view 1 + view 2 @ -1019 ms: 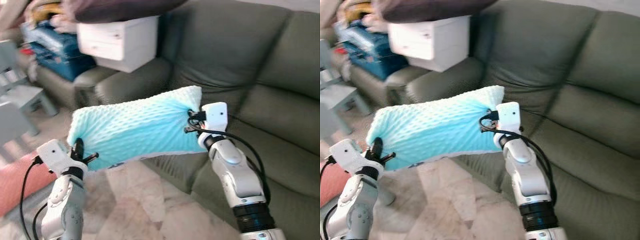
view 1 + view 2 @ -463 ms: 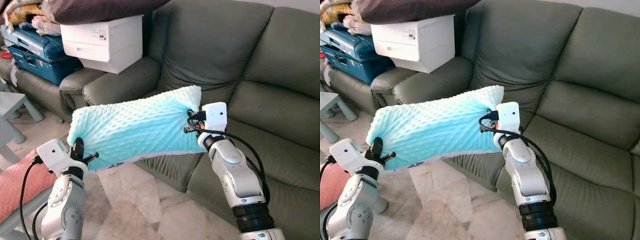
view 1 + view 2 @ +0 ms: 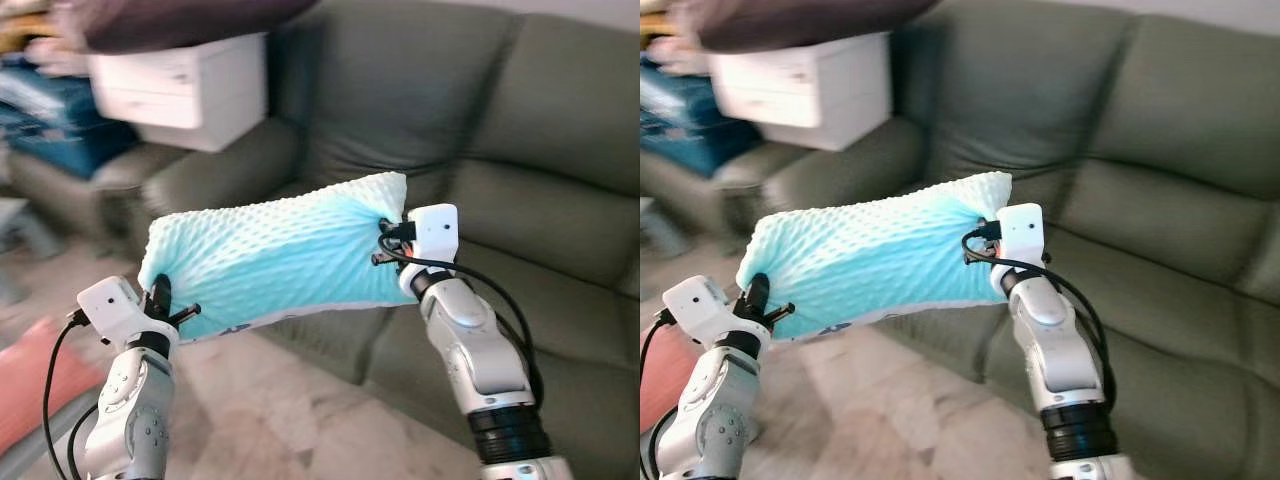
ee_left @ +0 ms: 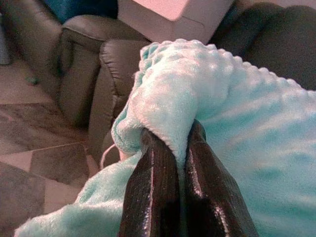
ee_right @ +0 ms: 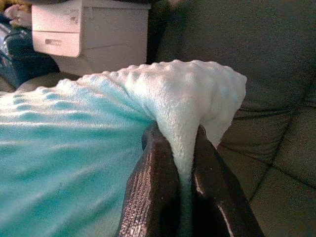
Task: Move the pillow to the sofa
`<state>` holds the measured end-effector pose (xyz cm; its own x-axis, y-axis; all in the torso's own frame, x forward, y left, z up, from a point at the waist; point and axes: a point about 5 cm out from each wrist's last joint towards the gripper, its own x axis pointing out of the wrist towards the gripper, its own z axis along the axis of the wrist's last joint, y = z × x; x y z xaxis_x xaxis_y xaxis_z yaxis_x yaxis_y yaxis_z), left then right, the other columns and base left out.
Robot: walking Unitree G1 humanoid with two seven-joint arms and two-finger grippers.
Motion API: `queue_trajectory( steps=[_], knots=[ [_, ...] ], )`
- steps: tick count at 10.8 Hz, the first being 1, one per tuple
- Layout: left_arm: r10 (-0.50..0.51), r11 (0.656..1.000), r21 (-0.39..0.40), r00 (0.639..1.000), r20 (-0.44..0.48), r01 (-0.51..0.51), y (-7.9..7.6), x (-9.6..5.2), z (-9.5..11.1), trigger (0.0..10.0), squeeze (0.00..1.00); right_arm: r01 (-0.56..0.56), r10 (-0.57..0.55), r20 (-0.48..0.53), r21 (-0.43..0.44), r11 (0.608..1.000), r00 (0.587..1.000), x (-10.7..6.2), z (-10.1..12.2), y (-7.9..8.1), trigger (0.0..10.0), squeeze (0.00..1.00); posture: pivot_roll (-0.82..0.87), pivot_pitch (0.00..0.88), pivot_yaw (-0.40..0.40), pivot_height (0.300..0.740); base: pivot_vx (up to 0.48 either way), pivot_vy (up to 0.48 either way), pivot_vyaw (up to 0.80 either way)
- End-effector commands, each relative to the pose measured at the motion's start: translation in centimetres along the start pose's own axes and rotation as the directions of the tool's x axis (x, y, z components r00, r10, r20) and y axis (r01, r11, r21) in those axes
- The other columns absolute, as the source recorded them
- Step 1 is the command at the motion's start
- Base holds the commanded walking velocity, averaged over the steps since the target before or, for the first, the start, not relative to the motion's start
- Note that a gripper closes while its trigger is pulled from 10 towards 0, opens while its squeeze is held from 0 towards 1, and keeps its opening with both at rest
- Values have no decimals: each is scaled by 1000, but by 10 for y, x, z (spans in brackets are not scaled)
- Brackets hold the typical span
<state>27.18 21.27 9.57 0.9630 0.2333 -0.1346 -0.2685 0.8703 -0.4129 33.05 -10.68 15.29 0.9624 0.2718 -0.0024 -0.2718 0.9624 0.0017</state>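
A light turquoise pillow with a bumpy fleece cover hangs in the air in front of me, stretched between both arms. My left gripper is shut on the pillow's left corner; its black fingers pinch the fabric. At the right corner my right gripper is shut too, with a fold of fleece squeezed between its fingers. The dark grey-green sofa stands just behind and to the right of the pillow, with its seat cushions below pillow height.
A white printer sits on the sofa's left armrest area, with a dark cushion above it and blue luggage further left. Pale tiled floor lies below. Something pink lies at lower left.
The view has swung right and is blurred, so the printer and luggage slid left. Both grippers keep their hold and the pillow stays tilted between them, its right end higher.
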Motion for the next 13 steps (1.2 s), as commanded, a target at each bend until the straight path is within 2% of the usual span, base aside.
queue_trajectory(
  steps=[1, 10, 13],
  knots=[
    [6, 1000, 12, 1000, 10, -6, 2, 1, 4, 10000, 0, 18, -18, 25, -4, 1000, 1000, 0, 7, -5, 10000, 0, -177, 0, 43, 740, 0, 0, -800],
    [1, 1000, 11, 1000, -2, -1, 0, 0, 0, 10000, 0, 17, -16, 26, -16, 1000, 1000, 0, 7, -4, 10000, 0, -181, 0, 46, 740, 0, 0, -800],
    [6, 1000, 6, 1000, 3, -6, -3, 1, -1, 10000, 0, 2, 0, 38, -39, 999, 999, -1, 8, -1, 10000, 0, -181, 0, 45, 740, 0, 0, 0]
  ],
)
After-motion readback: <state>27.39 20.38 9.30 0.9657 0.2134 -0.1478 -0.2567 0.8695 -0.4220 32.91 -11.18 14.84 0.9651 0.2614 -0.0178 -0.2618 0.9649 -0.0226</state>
